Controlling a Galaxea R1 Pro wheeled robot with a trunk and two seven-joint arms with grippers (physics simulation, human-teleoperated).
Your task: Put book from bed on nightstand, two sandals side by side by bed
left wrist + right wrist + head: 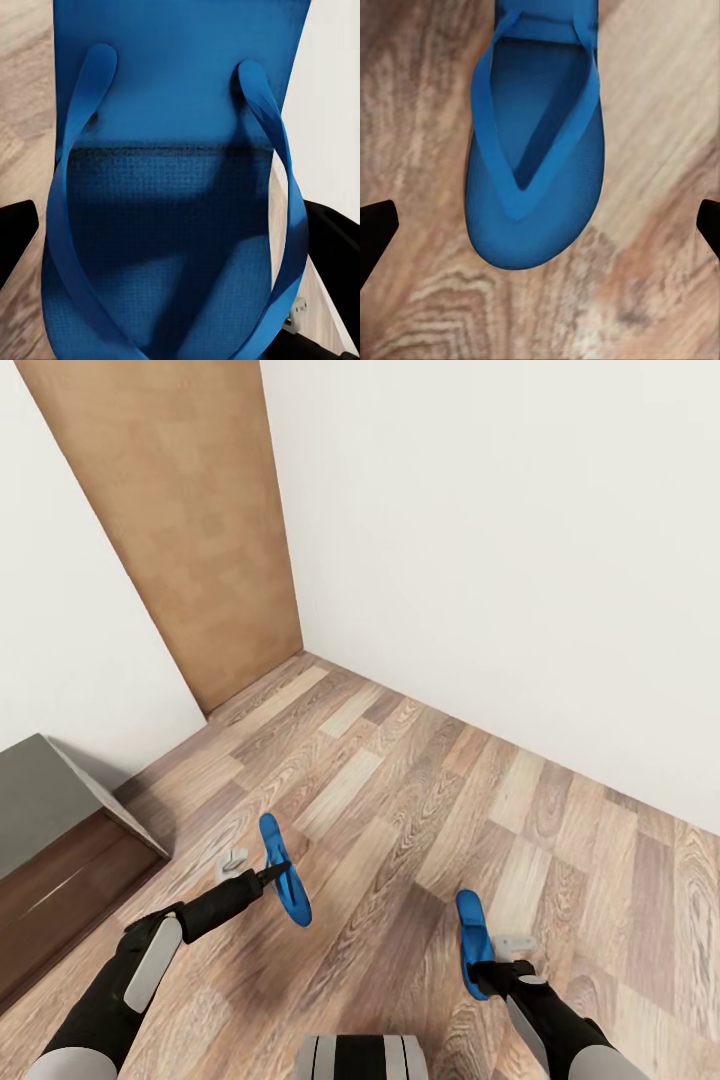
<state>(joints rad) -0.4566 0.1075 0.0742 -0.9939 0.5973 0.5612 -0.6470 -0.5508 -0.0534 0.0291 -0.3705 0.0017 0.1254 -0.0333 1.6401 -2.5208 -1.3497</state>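
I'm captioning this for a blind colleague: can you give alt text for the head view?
The left gripper holds a bright blue sandal above a wood-plank floor; the right gripper is open over the right sandal, which lies on the floor. White walls meet in a corner, a wooden door stands at left, beside a grey-topped brown cabinet.

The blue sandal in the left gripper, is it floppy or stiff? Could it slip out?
Probably bendy: the sandal has a thin flat sole and loose, ribbon-like straps. It looks light, since the left gripper carries it edge-up above the floor with no sag showing. The dotted sole texture may help grip, so slipping seems unlikely.
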